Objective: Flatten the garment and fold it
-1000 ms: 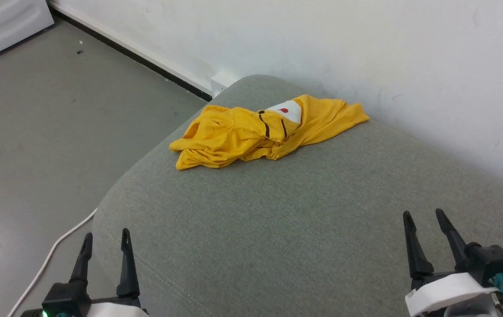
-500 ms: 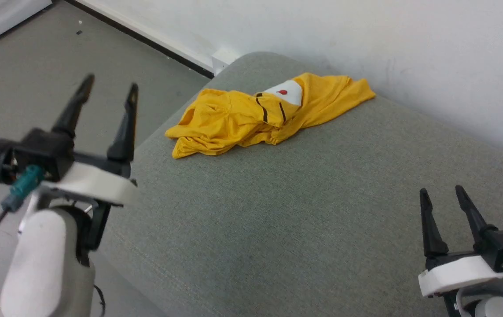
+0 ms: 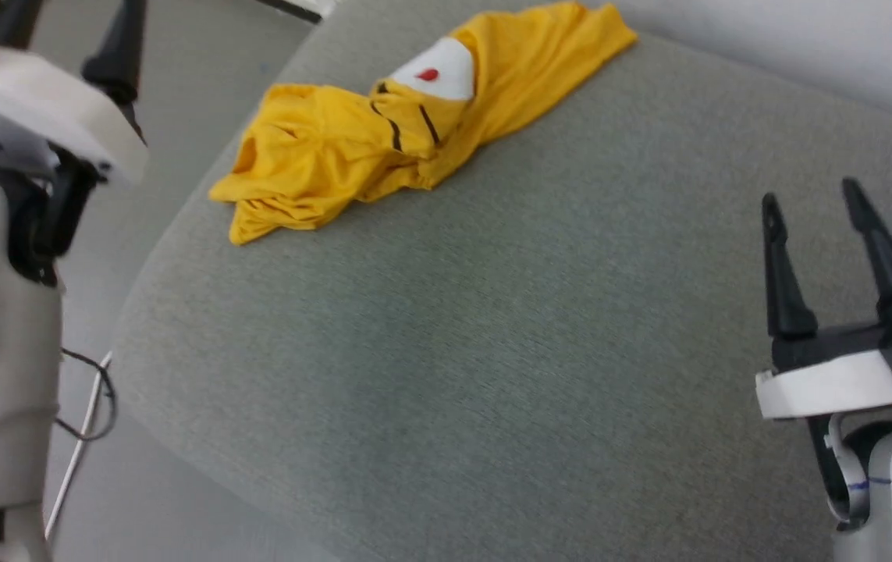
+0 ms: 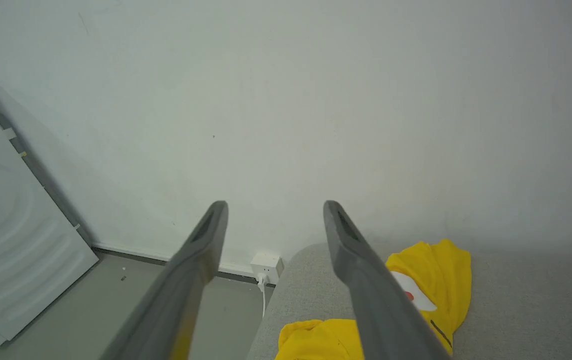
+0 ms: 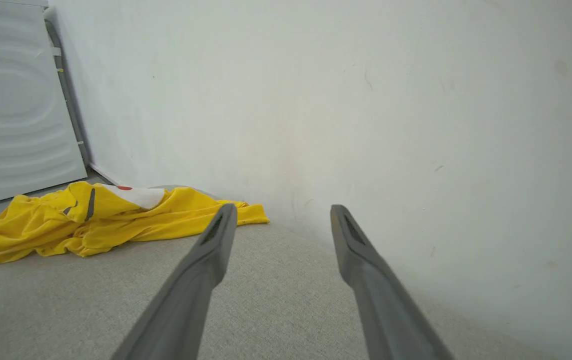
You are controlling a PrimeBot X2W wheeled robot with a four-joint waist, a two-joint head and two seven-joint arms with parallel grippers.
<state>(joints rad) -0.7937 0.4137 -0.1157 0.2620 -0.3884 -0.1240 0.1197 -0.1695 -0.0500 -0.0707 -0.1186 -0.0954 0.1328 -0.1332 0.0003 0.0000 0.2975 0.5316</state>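
Garment (image 3: 383,148) lies crumpled on the grey cushion (image 3: 492,351), white patch (image 3: 438,66) up, well ahead of both sets of fingertips and untouched. Left gripper (image 4: 275,205): fingers spread wide, nothing btwn them; in its wrist view the heap sits low, partly behind the right-hand finger. Right gripper (image 3: 811,191): also wide & empty, heap far off to the fingers' left. Prob. both are open & raised b/c the reach for the cloth isn't finished. Vs half a sec ago: left arm has climbed higher and right gripper is at about the same height. The head cam has moved, so the heap's shift is camera only, w/ the same folds.
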